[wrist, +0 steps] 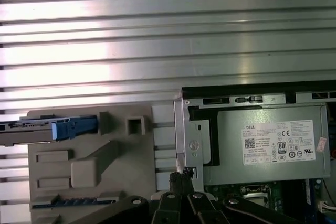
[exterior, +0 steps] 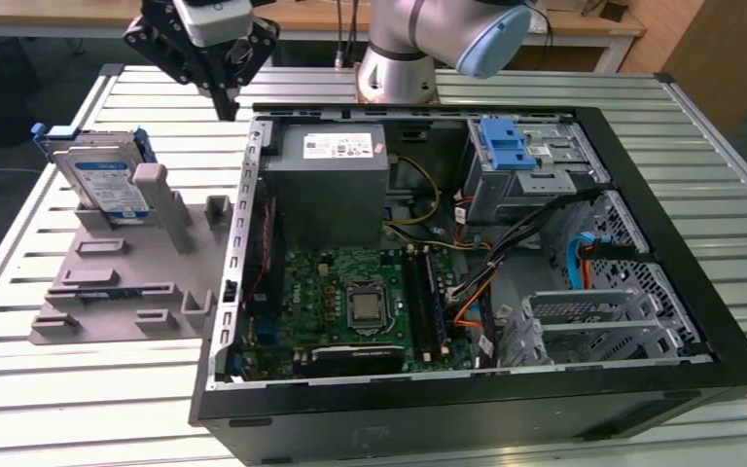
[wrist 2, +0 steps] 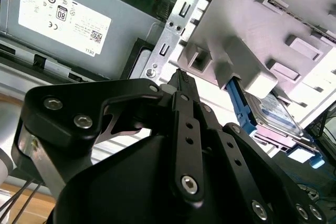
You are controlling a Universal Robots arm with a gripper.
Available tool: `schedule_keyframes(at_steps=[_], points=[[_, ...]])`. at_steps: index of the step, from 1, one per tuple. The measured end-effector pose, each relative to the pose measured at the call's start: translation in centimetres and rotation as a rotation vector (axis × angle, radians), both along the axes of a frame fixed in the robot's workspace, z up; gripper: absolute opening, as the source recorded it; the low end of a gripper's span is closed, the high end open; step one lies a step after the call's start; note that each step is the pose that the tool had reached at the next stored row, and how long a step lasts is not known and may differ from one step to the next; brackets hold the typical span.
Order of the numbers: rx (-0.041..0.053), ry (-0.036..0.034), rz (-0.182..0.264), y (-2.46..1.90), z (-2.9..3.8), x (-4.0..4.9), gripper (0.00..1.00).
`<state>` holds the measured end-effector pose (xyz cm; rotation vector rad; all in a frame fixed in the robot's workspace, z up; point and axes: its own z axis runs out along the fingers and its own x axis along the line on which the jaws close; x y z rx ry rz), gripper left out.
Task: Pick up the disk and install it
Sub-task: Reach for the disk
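The disk (exterior: 98, 177), a silver hard drive with a white-and-blue label in a blue bracket, stands on edge in a grey holder (exterior: 114, 282) at the exterior view's left. It also shows in the second wrist view as the disk (wrist 2: 274, 115) and edge-on in the first wrist view as the disk (wrist: 48, 128). My black gripper (exterior: 226, 105) hangs above the table, beyond the case's back left corner and to the right of the disk, apart from it. Its fingers are shut with nothing between them in both wrist views: gripper (wrist 2: 181, 75), gripper (wrist: 181, 178).
An open computer case (exterior: 633, 185) lies on the slatted metal table (exterior: 724, 126). Inside are the grey power-supply box (exterior: 330, 185), the motherboard (exterior: 361, 302) and a metal drive bay with a blue latch (exterior: 510, 146). The grey holder has one tall upright post and several low blocks.
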<state>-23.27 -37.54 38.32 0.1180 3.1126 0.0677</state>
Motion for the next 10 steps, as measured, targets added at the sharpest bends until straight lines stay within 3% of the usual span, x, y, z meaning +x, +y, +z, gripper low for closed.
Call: schedule_keyframes(at_steps=[10], points=[[0.0,0.0,0.0,0.24,-0.11,-0.59,0.11]])
